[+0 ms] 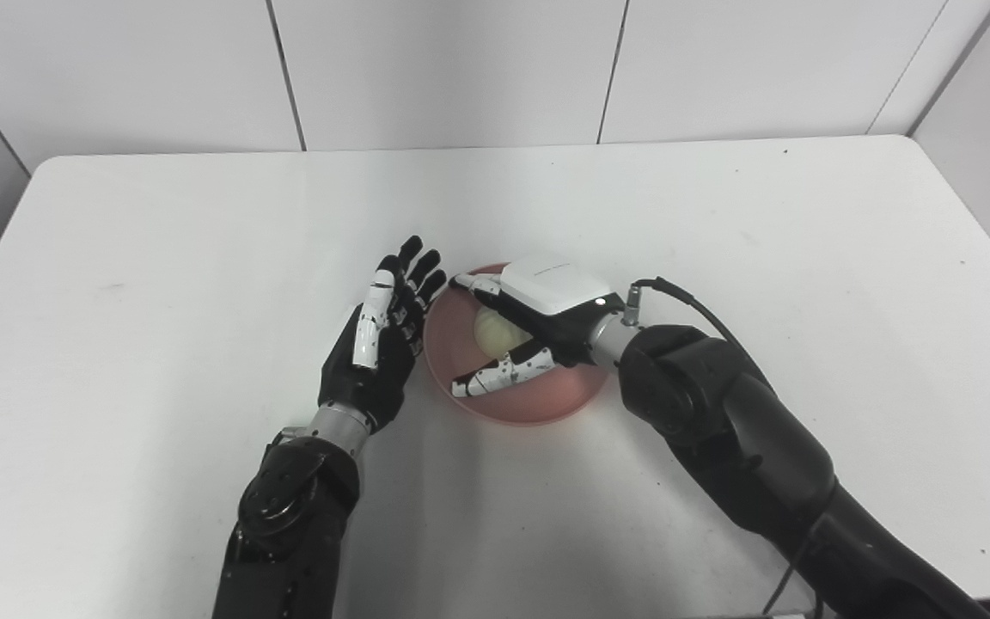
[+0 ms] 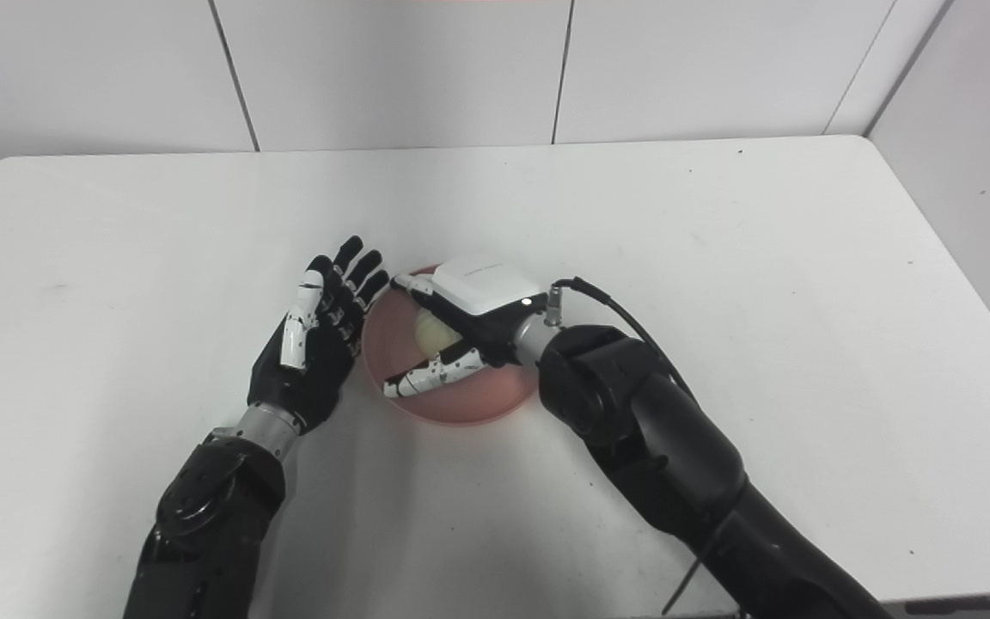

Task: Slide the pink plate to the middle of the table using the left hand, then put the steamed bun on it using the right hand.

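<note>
The pink plate (image 1: 538, 400) lies near the middle of the white table (image 1: 160, 258). On it rests the pale steamed bun (image 1: 491, 332), mostly covered by my right hand (image 1: 546, 309), which reaches over the plate from the right. This hand's thumb and fingers (image 1: 504, 371) are spread straight to either side of the bun, not closed on it. My left hand (image 1: 379, 344) stands open, palm towards the plate, right beside its left rim. Its fingertips look close to the rim, and I cannot tell if they touch.
The white table's far edge meets grey wall panels (image 1: 461, 69). A black cable (image 1: 684, 297) loops from my right wrist. Both forearms enter from the bottom edge.
</note>
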You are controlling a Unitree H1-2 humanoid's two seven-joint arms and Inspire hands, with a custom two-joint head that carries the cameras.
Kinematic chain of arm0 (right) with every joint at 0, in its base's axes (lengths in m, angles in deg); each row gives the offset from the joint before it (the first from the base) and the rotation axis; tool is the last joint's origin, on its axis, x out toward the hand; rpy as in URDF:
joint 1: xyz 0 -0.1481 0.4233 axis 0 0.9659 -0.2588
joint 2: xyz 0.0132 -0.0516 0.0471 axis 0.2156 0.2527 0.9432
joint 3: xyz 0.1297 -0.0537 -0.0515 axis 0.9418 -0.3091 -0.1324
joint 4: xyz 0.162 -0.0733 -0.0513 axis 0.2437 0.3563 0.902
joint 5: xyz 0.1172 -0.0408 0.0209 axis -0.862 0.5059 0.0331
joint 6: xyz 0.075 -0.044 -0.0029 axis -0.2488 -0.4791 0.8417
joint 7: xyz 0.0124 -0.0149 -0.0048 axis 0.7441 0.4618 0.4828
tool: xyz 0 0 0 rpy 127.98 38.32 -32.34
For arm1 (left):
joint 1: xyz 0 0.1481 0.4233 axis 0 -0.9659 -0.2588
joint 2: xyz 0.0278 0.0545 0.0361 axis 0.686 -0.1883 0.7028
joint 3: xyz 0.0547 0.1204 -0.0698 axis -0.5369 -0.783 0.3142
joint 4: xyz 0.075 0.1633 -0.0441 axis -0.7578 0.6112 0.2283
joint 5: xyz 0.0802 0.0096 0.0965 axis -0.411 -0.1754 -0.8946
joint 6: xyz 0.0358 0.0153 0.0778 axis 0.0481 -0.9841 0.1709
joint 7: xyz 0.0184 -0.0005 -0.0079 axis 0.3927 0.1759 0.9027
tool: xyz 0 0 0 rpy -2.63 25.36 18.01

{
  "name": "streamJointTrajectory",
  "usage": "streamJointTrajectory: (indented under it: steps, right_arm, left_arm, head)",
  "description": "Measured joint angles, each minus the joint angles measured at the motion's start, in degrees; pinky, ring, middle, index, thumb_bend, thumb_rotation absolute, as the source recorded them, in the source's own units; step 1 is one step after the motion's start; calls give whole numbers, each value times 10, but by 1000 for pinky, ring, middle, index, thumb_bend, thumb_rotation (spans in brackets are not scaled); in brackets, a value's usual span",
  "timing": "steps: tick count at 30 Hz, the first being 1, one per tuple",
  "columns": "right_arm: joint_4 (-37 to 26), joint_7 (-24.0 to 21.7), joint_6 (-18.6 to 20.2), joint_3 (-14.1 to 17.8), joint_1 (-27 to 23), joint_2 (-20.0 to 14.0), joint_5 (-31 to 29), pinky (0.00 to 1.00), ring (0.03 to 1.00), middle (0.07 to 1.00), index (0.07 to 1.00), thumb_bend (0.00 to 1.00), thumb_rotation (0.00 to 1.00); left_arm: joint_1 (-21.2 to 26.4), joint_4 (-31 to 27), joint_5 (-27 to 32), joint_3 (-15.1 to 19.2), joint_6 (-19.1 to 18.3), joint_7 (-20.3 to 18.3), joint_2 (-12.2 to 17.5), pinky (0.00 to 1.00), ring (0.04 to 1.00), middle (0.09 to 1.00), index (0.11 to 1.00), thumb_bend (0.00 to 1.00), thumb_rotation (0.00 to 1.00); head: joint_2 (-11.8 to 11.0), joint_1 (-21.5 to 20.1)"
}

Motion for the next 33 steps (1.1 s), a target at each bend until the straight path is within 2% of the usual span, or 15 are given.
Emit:
streamJointTrajectory:
  steps: [3, 8, 12, 16, 18, 20, 22, 25, 27, 30, 31, 32, 33]
  right_arm:
    - [-19, -9, 0, 12, 2, 0, -1, 854, 910, 960, 974, 775, 1000]
    - [-45, -17, 2, 51, 1, 5, -23, 856, 902, 950, 991, 751, 1000]
    - [-67, -19, 4, 77, -1, 8, -33, 799, 882, 935, 988, 718, 1000]
    - [-80, -13, 4, 114, -1, 17, -74, 761, 861, 916, 967, 700, 1000]
    - [-90, 2, 5, 134, 3, 25, -90, 701, 824, 886, 941, 714, 1000]
    - [-101, 21, 7, 151, 5, 37, -101, 684, 800, 854, 898, 691, 1000]
    - [-104, 53, 7, 174, 11, 55, -116, 638, 748, 800, 831, 653, 1000]
    - [-107, 110, 7, 207, 24, 83, -142, 611, 709, 762, 795, 628, 1000]
    - [-106, 148, 7, 225, 34, 100, -156, 646, 703, 762, 801, 619, 1000]
    - [-102, 192, 7, 262, 48, 131, -205, 706, 777, 837, 880, 582, 1000]
    - [-96, 204, 8, 273, 52, 138, -223, 781, 825, 883, 920, 566, 1000]
    - [-89, 211, 10, 281, 57, 143, -237, 793, 832, 890, 925, 565, 1000]
    - [-85, 215, 17, 287, 64, 145, -251, 855, 878, 924, 953, 565, 1000]
  left_arm:
    - [0, 0, 1, 2, 0, 0, 0, 1000, 1000, 1000, 1000, 468, 1000]
    - [-1, -1, 1, 3, 0, 0, 0, 1000, 998, 995, 999, 480, 1000]
    - [-2, -3, 1, 3, -2, 0, 0, 1000, 997, 988, 997, 484, 1000]
    - [-5, -10, 1, 5, -7, 1, 0, 1000, 994, 985, 994, 476, 1000]
    - [-6, -12, 1, 6, -8, 4, -1, 1000, 997, 985, 995, 476, 1000]
    - [-6, -13, 1, 6, -8, 6, -1, 1000, 997, 985, 994, 474, 1000]
    - [-7, -13, 1, 6, -8, 7, -1, 1000, 997, 985, 993, 471, 1000]
    - [-7, -14, 0, 6, -8, 7, -1, 1000, 999, 988, 996, 468, 1000]
    - [-7, -14, 0, 6, -8, 7, 0, 1000, 994, 988, 996, 468, 1000]
    - [-8, -15, -3, 6, -8, 8, 0, 1000, 997, 995, 1000, 485, 1000]
    - [-9, -16, -4, 6, -8, 8, 1, 1000, 999, 994, 1000, 489, 1000]
    - [-9, -17, -5, 5, -8, 8, 2, 1000, 1000, 993, 1000, 489, 1000]
    - [-11, -19, -5, 5, -8, 8, 2, 1000, 1000, 996, 1000, 491, 1000]
  head:
    - [-1, 1]
    - [0, 1]
    - [-1, 0]
    - [-1, 0]
    - [-1, -1]
    - [-1, -1]
    - [-2, -2]
    - [-3, -3]
    - [-4, -4]
    - [-5, -4]
    - [-6, -5]
    - [-6, -5]
    - [-6, -6]
